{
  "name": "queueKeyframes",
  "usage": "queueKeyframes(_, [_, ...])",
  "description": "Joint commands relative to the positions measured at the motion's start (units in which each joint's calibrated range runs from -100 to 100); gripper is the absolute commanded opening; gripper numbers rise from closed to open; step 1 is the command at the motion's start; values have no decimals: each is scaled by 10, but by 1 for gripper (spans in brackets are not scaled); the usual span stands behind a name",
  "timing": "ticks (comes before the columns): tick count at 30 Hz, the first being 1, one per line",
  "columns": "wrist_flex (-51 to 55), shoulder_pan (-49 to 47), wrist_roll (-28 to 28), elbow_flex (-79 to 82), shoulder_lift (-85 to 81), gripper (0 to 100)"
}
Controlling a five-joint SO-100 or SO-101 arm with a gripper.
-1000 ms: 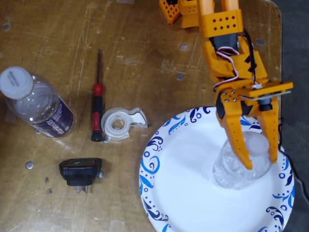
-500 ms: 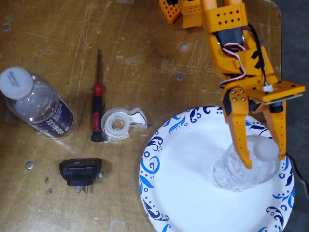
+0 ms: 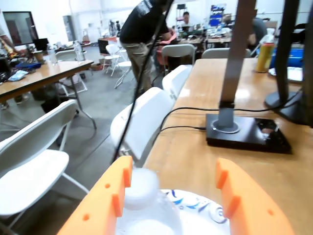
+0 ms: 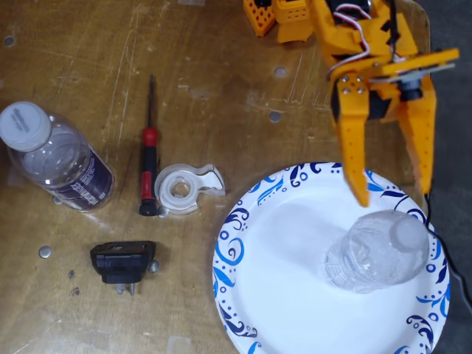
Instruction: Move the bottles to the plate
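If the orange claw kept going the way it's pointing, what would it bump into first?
Probably the clear bottle standing on the plate. The open gripper points down the fixed view toward it, and the wrist view shows its cap between the fingers. Depth is unclear, so it might pass above.

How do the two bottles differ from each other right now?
The slim bottle stands on the plate; the wider bottle sits on the bare table, left in the fixed view. The wider bottle shows a dark label; no label shows on the slim bottle. Both are clear plastic, neither gripped.

Scuffed wooden table, plate, wider bottle, screwdriver, tape dispenser, black plug
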Motion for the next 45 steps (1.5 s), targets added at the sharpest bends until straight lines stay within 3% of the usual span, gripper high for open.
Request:
queueKeyframes(1, [-5,61,2,28,-68,19])
queueKeyframes(6, [-6,183,6,111,-140,19])
queueKeyframes(12, [-6,301,57,171,-180,19])
queueKeyframes(20, [0,417,58,129,-159,20])
queueKeyframes(24, [-6,459,62,75,-102,22])
queueKeyframes(32, [-8,499,62,-61,74,40])
queueKeyframes(45, [-8,540,57,-166,200,41])
